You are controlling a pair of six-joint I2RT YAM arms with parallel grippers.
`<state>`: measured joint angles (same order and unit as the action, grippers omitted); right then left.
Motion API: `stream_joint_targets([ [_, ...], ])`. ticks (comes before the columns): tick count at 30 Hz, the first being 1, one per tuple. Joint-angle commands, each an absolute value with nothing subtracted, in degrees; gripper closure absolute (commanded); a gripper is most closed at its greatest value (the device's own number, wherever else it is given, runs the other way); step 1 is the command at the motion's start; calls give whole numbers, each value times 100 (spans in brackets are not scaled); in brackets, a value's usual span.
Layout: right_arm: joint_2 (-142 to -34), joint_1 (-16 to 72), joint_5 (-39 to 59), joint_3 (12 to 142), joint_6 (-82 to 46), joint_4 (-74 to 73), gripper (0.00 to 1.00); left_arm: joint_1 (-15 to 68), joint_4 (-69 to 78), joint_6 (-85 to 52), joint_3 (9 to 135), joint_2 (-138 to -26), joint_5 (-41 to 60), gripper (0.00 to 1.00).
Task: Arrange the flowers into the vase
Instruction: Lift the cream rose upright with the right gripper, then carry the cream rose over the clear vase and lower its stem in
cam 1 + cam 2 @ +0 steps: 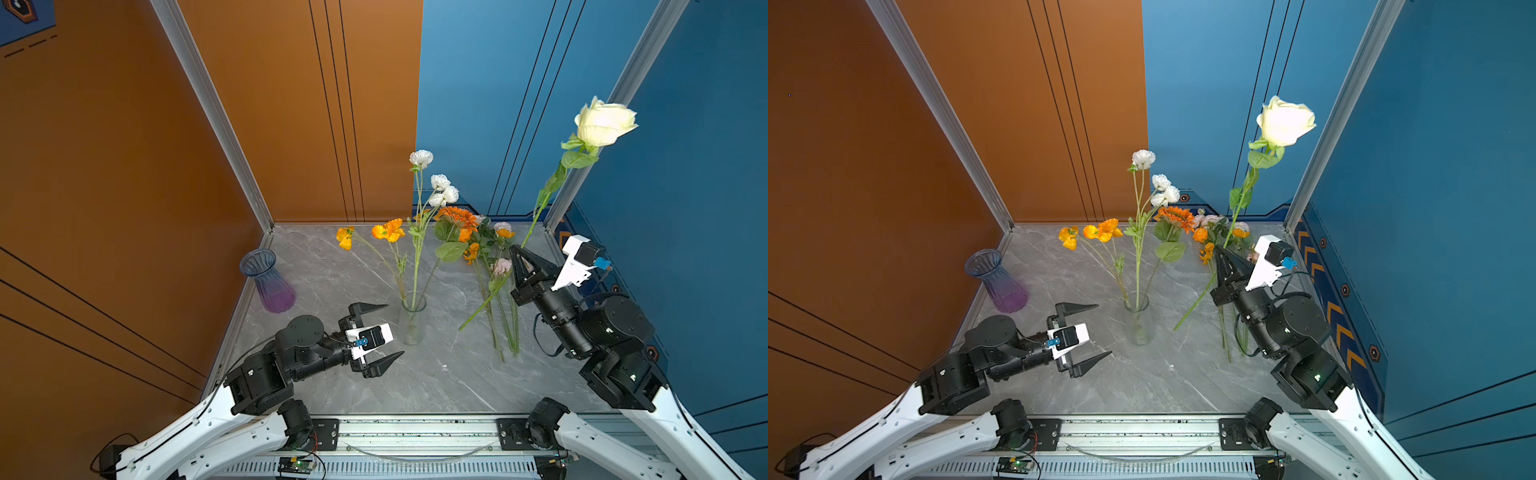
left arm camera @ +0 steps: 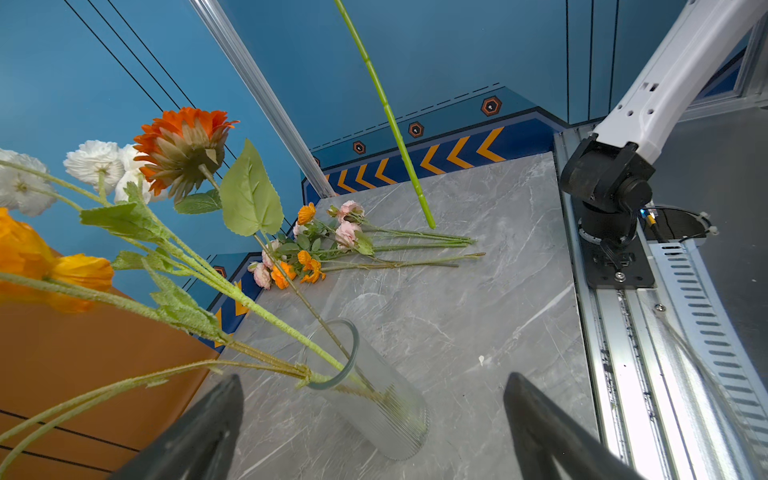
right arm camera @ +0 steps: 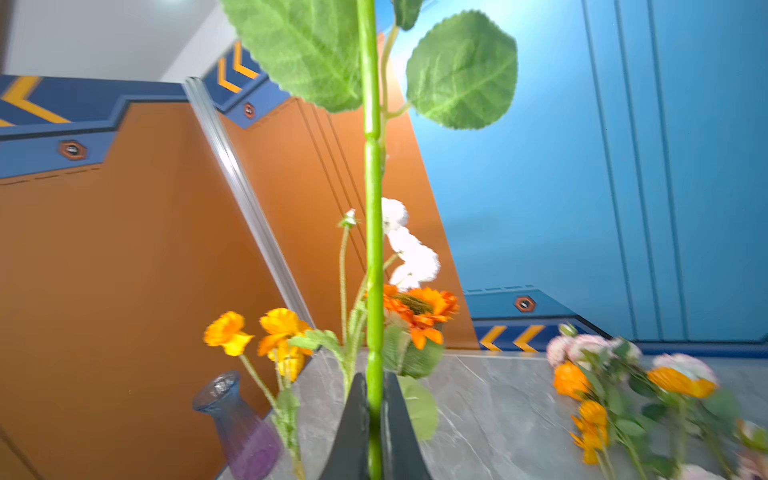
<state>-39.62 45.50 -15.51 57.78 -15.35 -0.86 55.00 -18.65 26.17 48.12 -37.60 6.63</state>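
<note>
Roughly counted, there are two vases on the table (image 1: 436, 382): a clear vase (image 1: 412, 320) near the middle and a purple vase (image 1: 270, 282) close to the left edge. Three stems appear to stand in the clear vase: one with orange blooms, one with white, and one with a single orange daisy-like head. One cream rose (image 1: 602, 120) is held up high. The right gripper (image 1: 520, 251) has its jaws pinched on the rose's stem, well below the leaves. The lower end of the stem hangs between the clear vase and a pile (image 1: 494, 266) of pink and orange flowers lying flat along the right side. Whether that end touches the table cannot be told. The stems in the pile overlap, so the count is unsure; at least four. The right arm hides part of the pile in both top views. The right wrist view is blurred and cuts off the rose's bloom. The left gripper (image 1: 395, 330) sits just beside the clear vase, apart from it, with its jaws spread wide and holding nothing. The front of the table, up to the rail (image 1: 415, 432), is bare.
</note>
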Motion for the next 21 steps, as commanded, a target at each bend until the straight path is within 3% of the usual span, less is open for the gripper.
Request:
stream_joint_targets([
  [1,-4361,5488,-2362,5778,-227,-1262,100,5393,-1859,2461,4739,-3879,630,2],
  [7,-5575,6862,-3009,5970,2008,-3355,100,5186,-1842,2436,4729,-3876,745,2],
  [13,-6429,6880,-3276,6225,2491,-4177,100,4917,-1751,2361,4723,-3898,968,2],
  [21,-6797,6811,-3491,5736,2663,-5165,100,4498,-1645,2227,4726,-3834,1361,2],
])
